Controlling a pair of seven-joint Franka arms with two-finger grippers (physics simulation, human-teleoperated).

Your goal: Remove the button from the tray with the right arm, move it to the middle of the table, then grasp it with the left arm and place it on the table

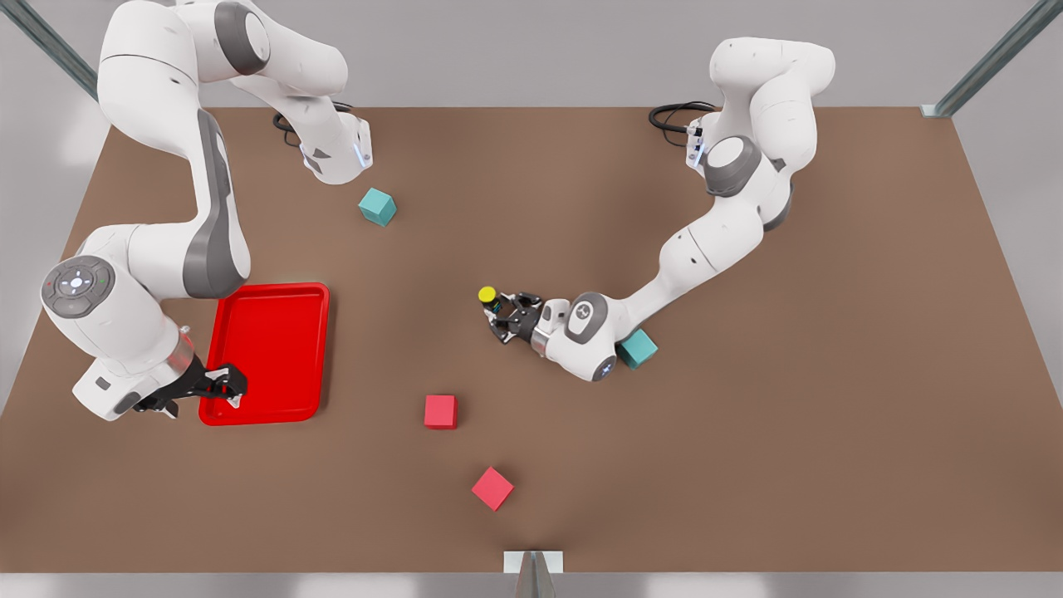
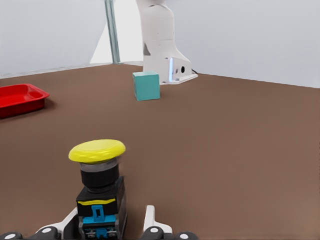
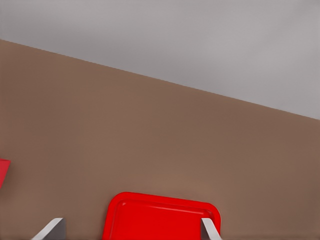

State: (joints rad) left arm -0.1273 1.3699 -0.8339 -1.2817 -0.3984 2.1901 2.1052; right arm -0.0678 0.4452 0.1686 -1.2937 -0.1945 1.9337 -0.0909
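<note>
Item: small push-button with yellow round cap and dark blocky body (image 1: 489, 297), located centre of the front view on the flat matte brown tabletop (image 1: 747, 415), out of the bright red shallow tray (image 1: 274, 349) at lower left; the black left gripper (image 1: 505, 316) has its jaws open around the body, so transfer looks done and only backing the gripper away remains. Black right gripper (image 1: 224, 386) waits over the tray's lower edge, jaws spread and empty. The left wrist view shows the button (image 2: 100, 192) upright between pale fingers (image 2: 149, 220), apparently touching the tabletop, plus a teal cube (image 2: 146, 86); the right wrist view adds only part of the tray and a bit of a red cube.
</note>
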